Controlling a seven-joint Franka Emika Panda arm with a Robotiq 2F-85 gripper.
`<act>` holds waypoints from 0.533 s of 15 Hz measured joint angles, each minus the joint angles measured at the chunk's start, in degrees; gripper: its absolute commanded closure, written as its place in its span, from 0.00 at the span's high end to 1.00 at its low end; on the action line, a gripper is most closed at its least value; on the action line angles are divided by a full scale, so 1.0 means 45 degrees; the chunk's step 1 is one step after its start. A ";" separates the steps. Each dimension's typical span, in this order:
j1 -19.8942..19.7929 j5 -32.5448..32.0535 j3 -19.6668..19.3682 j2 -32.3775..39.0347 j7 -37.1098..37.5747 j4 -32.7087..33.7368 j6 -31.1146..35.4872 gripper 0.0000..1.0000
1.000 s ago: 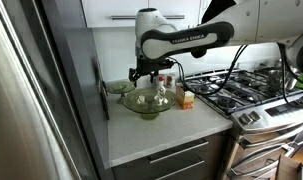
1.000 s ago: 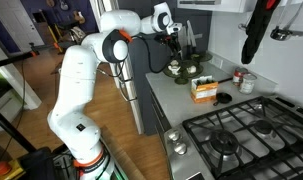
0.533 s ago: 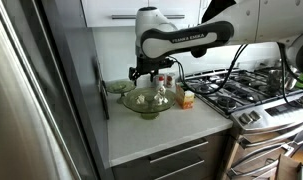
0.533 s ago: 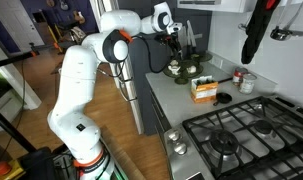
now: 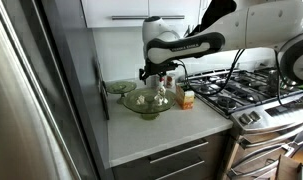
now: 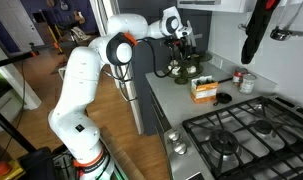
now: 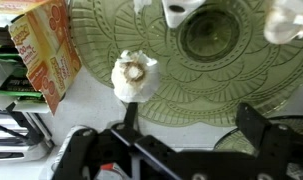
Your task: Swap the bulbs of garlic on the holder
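Note:
The holder, a wide pale green glass bowl [image 7: 221, 70], fills the wrist view and stands on the counter in both exterior views [image 5: 146, 103] [image 6: 186, 71]. Two whitish bulbs of garlic show in the wrist view: one on the bowl's left rim [image 7: 134, 76], one at the top right [image 7: 289, 20], with a smooth white object at the top middle. My gripper [image 7: 194, 120] hangs open and empty above the bowl's far rim, on the wall side. Its left finger ends right below the left bulb. The gripper also shows in both exterior views [image 5: 154, 76] [image 6: 181, 46].
An orange-and-white carton [image 7: 46, 45] [image 5: 187, 98] [image 6: 203, 90] stands beside the bowl. A smaller green dish [image 5: 119, 88] sits behind it near the wall. A gas stove [image 5: 241, 85] [image 6: 241, 130] borders the counter, with a small can [image 6: 248, 82] nearby.
The arm and gripper have shifted sideways over the bowl, toward the carton side. The gripper stays open and the bulbs have not moved.

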 measured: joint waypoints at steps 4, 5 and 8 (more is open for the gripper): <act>-0.0429 0.0151 -0.0191 0.0639 0.0171 0.0502 -0.0152 1.00; -0.0518 0.0218 -0.0199 0.0737 0.0173 0.0572 -0.0158 1.00; -0.0735 0.0521 -0.0197 0.0849 0.0171 0.0590 -0.0183 1.00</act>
